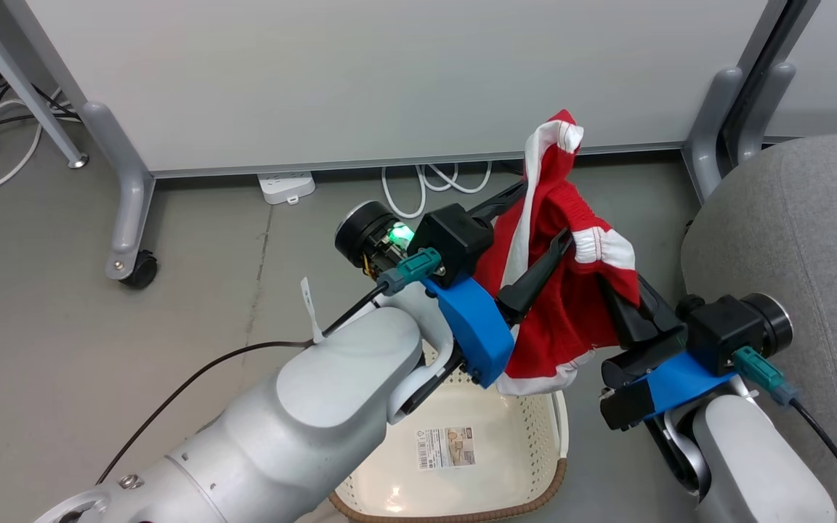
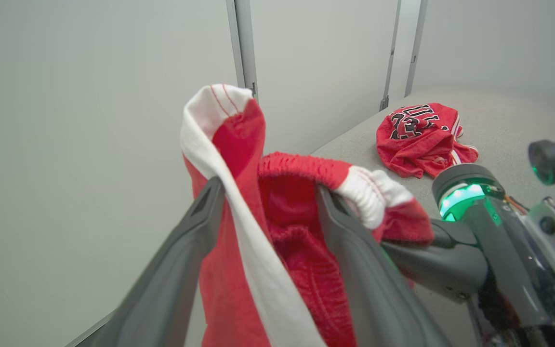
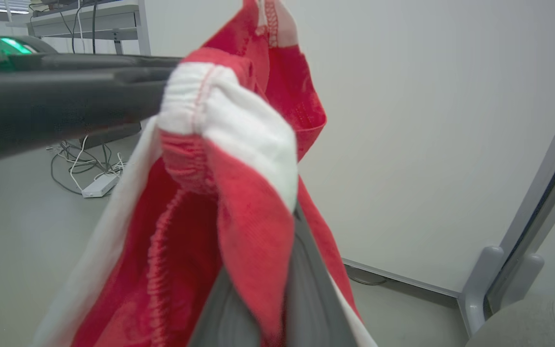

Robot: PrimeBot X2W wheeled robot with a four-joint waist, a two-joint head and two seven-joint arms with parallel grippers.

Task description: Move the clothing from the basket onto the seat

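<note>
Right fingers (image 1: 644,312) clamp red shorts (image 1: 571,319) draped over spread left fingers (image 1: 538,274); a snag there could drop them beside the seat (image 1: 789,232).

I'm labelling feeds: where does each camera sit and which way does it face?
Head: on the head, looking down at basket and floor; left gripper and right gripper show.
Left wrist: looks along open left gripper toward the seat.
Right wrist: looks along right gripper toward a wall.
Shared: all three show the red garment.

Looking down from the head onto basket (image 1: 527,450) and floor (image 1: 62,327); from each wrist, pressed close against the same red garment (image 1: 571,312), facing the far white panel (image 1: 389,80).
</note>
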